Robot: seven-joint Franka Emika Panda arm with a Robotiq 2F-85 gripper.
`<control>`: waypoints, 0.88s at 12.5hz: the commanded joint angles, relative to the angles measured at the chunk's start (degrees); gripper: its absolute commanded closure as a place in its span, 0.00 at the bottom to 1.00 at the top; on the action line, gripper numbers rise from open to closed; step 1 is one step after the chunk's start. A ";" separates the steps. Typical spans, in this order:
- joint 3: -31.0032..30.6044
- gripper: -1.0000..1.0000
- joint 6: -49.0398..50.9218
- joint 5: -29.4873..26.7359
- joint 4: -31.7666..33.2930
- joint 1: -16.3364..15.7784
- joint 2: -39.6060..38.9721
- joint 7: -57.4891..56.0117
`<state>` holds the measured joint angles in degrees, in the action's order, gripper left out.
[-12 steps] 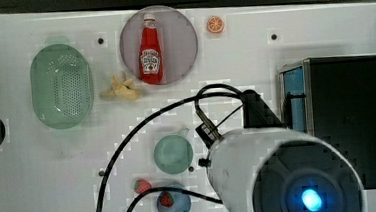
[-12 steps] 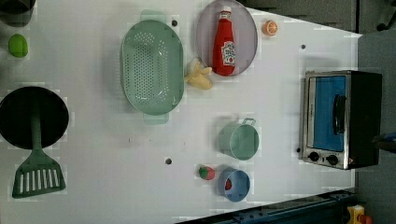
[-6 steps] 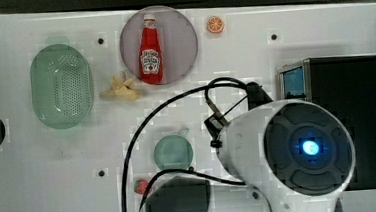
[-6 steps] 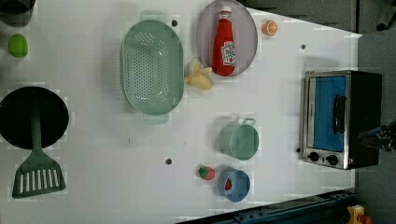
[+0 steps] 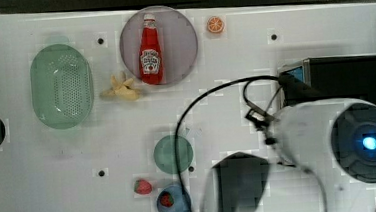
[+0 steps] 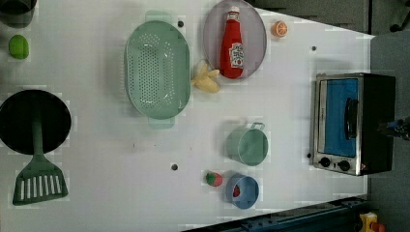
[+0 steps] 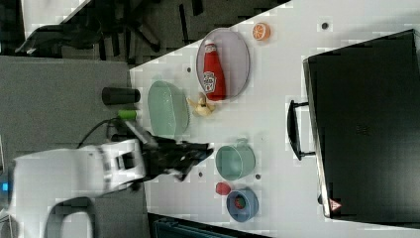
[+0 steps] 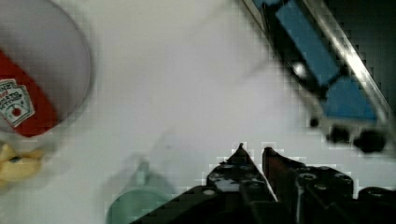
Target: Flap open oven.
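The oven stands at the left view's right, with a black top, a silver frame and two black knobs. Its blue-tinted flap door lies shut against the frame, and the bar handle runs along its upper edge. The right view shows the handle sticking out of the oven's front. My gripper hangs above the white table, a short way in front of the oven door. It is open by a narrow gap with nothing between the fingertips. In the right view the gripper points toward the oven.
A green cup, a strawberry and a blue bowl sit on the table before the oven. Farther off are a ketchup bottle on a plate, a banana, an orange slice, a green colander and a pan with a spatula.
The arm has swung to the top view's right, over the oven's front. In the left view the dark part at the right edge beside the oven has moved up a little.
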<state>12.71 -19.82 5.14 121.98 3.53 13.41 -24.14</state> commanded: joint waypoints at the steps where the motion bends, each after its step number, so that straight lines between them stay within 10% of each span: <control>1: 4.28 0.83 -5.76 0.10 3.09 1.45 -3.14 -23.08; 11: 11.50 0.83 -19.78 -0.01 3.86 1.88 -15.13 -39.84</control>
<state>24.07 -38.86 5.00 126.01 6.07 -2.78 -60.82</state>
